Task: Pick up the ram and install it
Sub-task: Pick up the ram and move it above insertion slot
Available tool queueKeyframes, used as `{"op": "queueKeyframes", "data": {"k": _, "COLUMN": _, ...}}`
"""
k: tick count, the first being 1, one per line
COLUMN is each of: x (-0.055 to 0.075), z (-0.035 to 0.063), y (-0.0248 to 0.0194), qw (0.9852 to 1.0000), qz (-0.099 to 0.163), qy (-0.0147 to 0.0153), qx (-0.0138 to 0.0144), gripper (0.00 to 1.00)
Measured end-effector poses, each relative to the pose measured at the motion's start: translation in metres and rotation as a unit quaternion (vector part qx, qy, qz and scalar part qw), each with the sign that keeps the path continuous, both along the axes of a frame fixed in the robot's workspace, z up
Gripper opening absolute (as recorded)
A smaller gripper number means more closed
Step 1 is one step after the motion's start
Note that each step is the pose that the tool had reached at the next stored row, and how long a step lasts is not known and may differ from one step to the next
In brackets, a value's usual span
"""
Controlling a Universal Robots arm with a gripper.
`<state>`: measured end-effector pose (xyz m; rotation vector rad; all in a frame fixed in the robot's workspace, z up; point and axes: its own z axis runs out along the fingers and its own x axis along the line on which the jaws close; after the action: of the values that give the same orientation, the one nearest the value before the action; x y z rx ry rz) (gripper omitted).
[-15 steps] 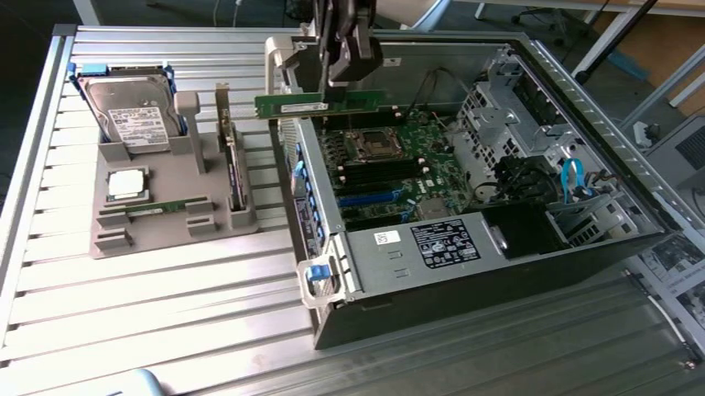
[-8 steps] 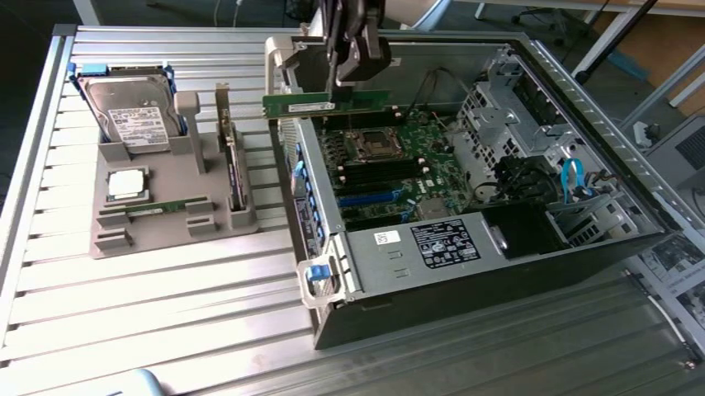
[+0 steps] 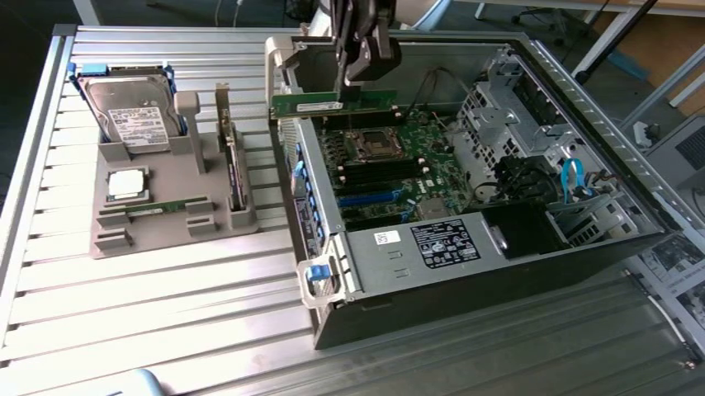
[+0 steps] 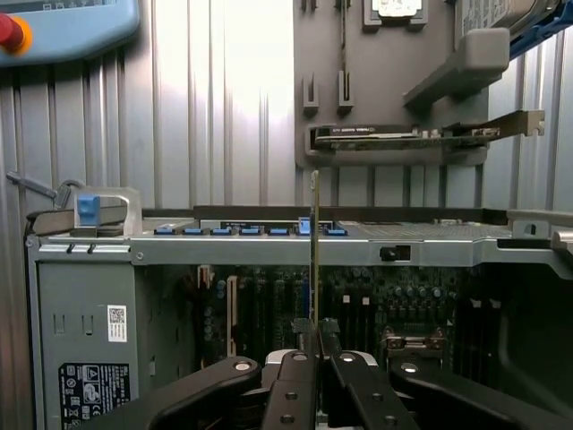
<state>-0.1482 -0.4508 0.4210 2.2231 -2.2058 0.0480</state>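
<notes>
The ram (image 3: pixel 333 103) is a long green stick with a white label. It hangs level above the open computer case (image 3: pixel 441 247), over the far edge of the motherboard (image 3: pixel 402 165). My gripper (image 3: pixel 365 76) is shut on its upper edge from above. In the wrist view the ram (image 4: pixel 314 242) shows edge-on as a thin upright strip, rising from between my black fingers (image 4: pixel 291 381). Beneath it lie the processor socket (image 3: pixel 372 144) and the black and blue memory slots (image 3: pixel 380 186).
A grey fixture (image 3: pixel 154 235) at the exterior view's left holds a hard drive (image 3: pixel 132 115), a silver processor chip (image 3: pixel 127 183), an upright expansion card (image 3: pixel 229 161) and a narrow green board (image 3: pixel 165 205). Case walls, drive cages (image 3: pixel 501 115) and blue cables (image 3: pixel 573 177) surround the motherboard.
</notes>
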Motion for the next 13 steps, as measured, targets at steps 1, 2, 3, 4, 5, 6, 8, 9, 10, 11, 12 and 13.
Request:
{"op": "queueKeyframes", "data": {"k": 1, "x": 0.001, "z": -0.0001, "y": 0.0, "qw": 1.0, "qz": 0.0, "qy": 0.0, "qx": -0.0001, "gripper": 0.12}}
{"op": "queueKeyframes", "data": {"k": 2, "x": 0.002, "z": 0.0, "y": 0.0001, "qw": 1.0, "qz": 0.0, "qy": 0.0, "qx": -0.0001, "gripper": 0.12}}
{"op": "queueKeyframes", "data": {"k": 3, "x": 0.004, "z": 0.0, "y": 0.0001, "qw": 1.0, "qz": 0.0, "qy": 0.0, "qx": -0.0002, "gripper": 0.12}}
{"op": "queueKeyframes", "data": {"k": 4, "x": 0.005, "z": 0.0, "y": 0.0002, "qw": 1.0, "qz": 0.0, "qy": 0.0, "qx": -0.0003, "gripper": 0.12}}
{"op": "queueKeyframes", "data": {"k": 5, "x": 0.007, "z": 0.0, "y": 0.0002, "qw": 1.0, "qz": 0.0, "qy": 0.0, "qx": -0.0004, "gripper": 0.12}}
{"op": "queueKeyframes", "data": {"k": 6, "x": 0.008, "z": 0.0, "y": 0.0002, "qw": 1.0, "qz": 0.0, "qy": 0.0, "qx": -0.0005, "gripper": 0.12}}
{"op": "queueKeyframes", "data": {"k": 8, "x": 0.011, "z": 0.0, "y": 0.0003, "qw": 1.0, "qz": 0.0, "qy": 0.0, "qx": -0.0005, "gripper": 0.12}}
{"op": "queueKeyframes", "data": {"k": 9, "x": 0.012, "z": 0.0, "y": 0.0003, "qw": 1.0, "qz": 0.0, "qy": 0.0, "qx": -0.0006, "gripper": 0.12}}
{"op": "queueKeyframes", "data": {"k": 10, "x": 0.013, "z": 0.0, "y": 0.0003, "qw": 1.0, "qz": 0.0, "qy": 0.0, "qx": -0.0006, "gripper": 0.12}}
{"op": "queueKeyframes", "data": {"k": 11, "x": 0.014, "z": 0.0, "y": 0.0003, "qw": 1.0, "qz": 0.0, "qy": 0.0, "qx": -0.0006, "gripper": 0.12}}
{"op": "queueKeyframes", "data": {"k": 12, "x": 0.015, "z": 0.0, "y": 0.0003, "qw": 1.0, "qz": 0.0, "qy": 0.0, "qx": -0.0007, "gripper": 0.12}}
{"op": "queueKeyframes", "data": {"k": 13, "x": 0.016, "z": 0.0, "y": 0.0003, "qw": 1.0, "qz": 0.0, "qy": 0.0, "qx": -0.0007, "gripper": 0.12}}
